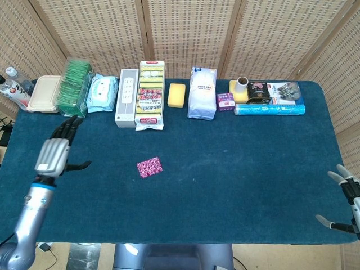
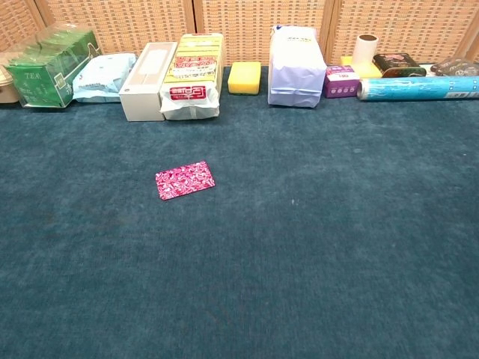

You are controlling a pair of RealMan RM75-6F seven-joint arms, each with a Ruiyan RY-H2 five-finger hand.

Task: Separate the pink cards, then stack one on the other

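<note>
The pink patterned cards [image 1: 149, 167] lie flat on the blue table cloth, left of centre, looking like a single card [image 2: 185, 180]; I cannot tell from here whether one lies on the other. My left hand [image 1: 56, 152] hovers well to the left of them, fingers spread and empty, seen only in the head view. My right hand [image 1: 344, 197] shows at the far right table edge, fingers apart, holding nothing. Neither hand appears in the chest view.
A row of goods lines the back edge: green tea box [image 2: 41, 67], wipes pack [image 2: 105, 75], white box [image 2: 144, 71], sponge pack [image 2: 191, 75], yellow sponge [image 2: 244, 77], white bag [image 2: 296, 66], purple box [image 2: 340, 81], blue roll [image 2: 418, 88].
</note>
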